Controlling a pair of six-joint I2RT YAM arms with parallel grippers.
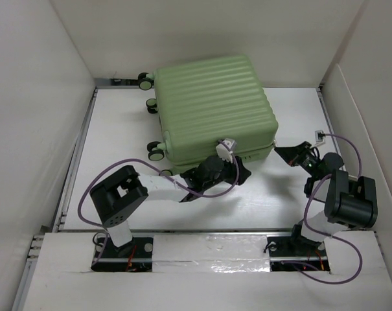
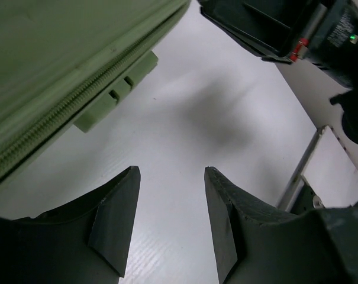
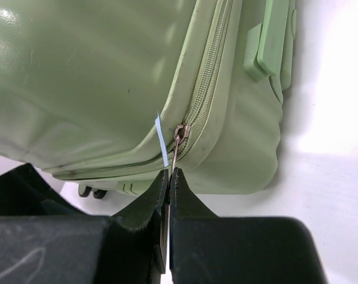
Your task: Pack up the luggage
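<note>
Luggage (image 1: 212, 107) laid flat on table (image 1: 280, 207), far centre, lid closed, wheels (image 1: 145, 81) turned to left. Right gripper (image 3: 168, 175) clenched on zipper pull (image 3: 176, 147) at near right corner of luggage. Thin blue strip (image 3: 161, 139) seen just beside pull. Left gripper (image 2: 170, 173) released, nothing held between fingers, set just beside near edge of luggage. Green lock with two slots seen close ahead of it.
</note>
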